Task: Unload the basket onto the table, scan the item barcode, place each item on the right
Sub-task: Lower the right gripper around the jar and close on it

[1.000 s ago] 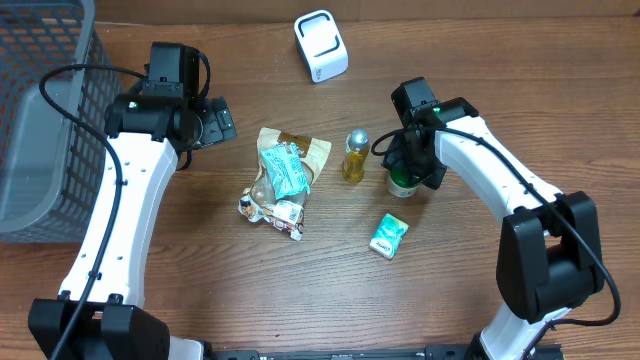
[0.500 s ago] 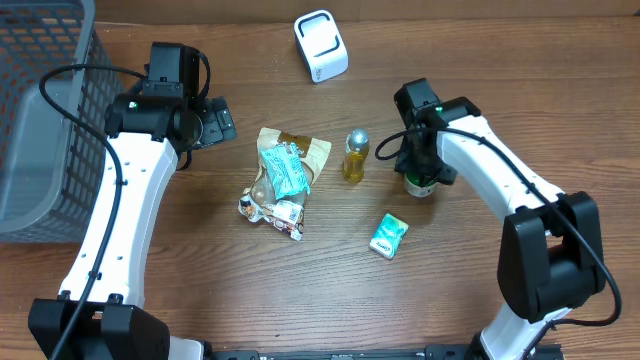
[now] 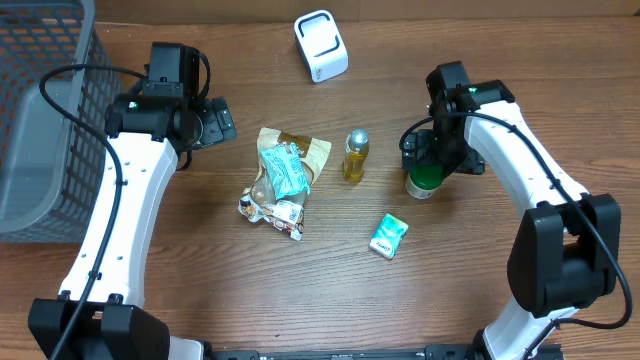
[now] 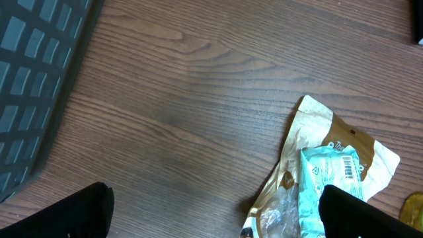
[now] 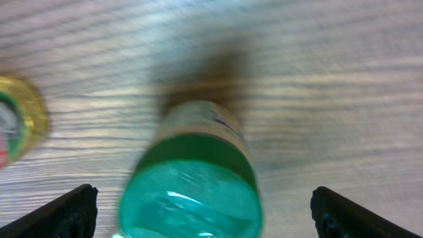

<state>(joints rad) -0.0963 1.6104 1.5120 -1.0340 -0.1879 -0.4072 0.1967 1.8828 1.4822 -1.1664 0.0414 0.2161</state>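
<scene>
Right gripper [image 5: 205, 213] hangs over the upright bottle [image 3: 423, 183], jaws apart, apparently aligned for a grasp. Left gripper [image 4: 211, 213] hovers clear, jaws apart.

Basket [image 3: 40, 120] at far left; scanner [image 3: 320, 45] at rear; pouches [image 3: 285, 175], bottle [image 3: 355, 155] and jar [image 3: 422, 183] in a row, left to right; packet [image 3: 388, 236] in front of them.

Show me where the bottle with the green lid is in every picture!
Overhead: the green-lidded bottle stands right of the middle.
Left wrist: not in it.
Right wrist: bottom middle, seen from above.
Shared landmark: the silver-capped yellow bottle, just left of it overhead and at the left edge of the right wrist view.
</scene>
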